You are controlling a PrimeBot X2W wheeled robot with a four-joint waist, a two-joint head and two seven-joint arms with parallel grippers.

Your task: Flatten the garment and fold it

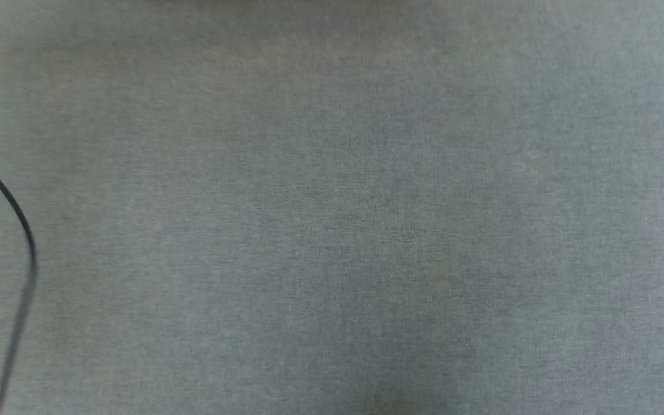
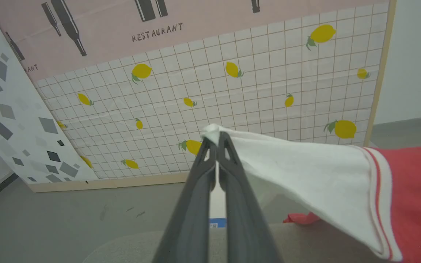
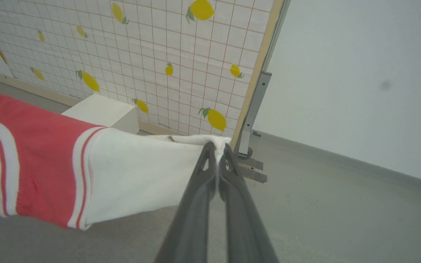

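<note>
The garment (image 2: pixel 411 193) is a red shirt with white sleeves and thin red-and-white trim at the sleeve seams. My left gripper (image 2: pixel 216 140) is shut on the tip of one white sleeve, which stretches away to the right toward the red body. In the right wrist view my right gripper (image 3: pixel 217 148) is shut on the tip of the other white sleeve, and the garment (image 3: pixel 42 160) runs off to the left from it, held up off the surface.
A grey fabric surface (image 1: pixel 332 219) spreads under the head camera, with a black cable (image 1: pixel 23 253) at its left edge. A lemon-print tiled panel (image 2: pixel 232 95) stands behind, a white box (image 3: pixel 102 111) at its foot, and a metal stand (image 3: pixel 252 117) at its edge.
</note>
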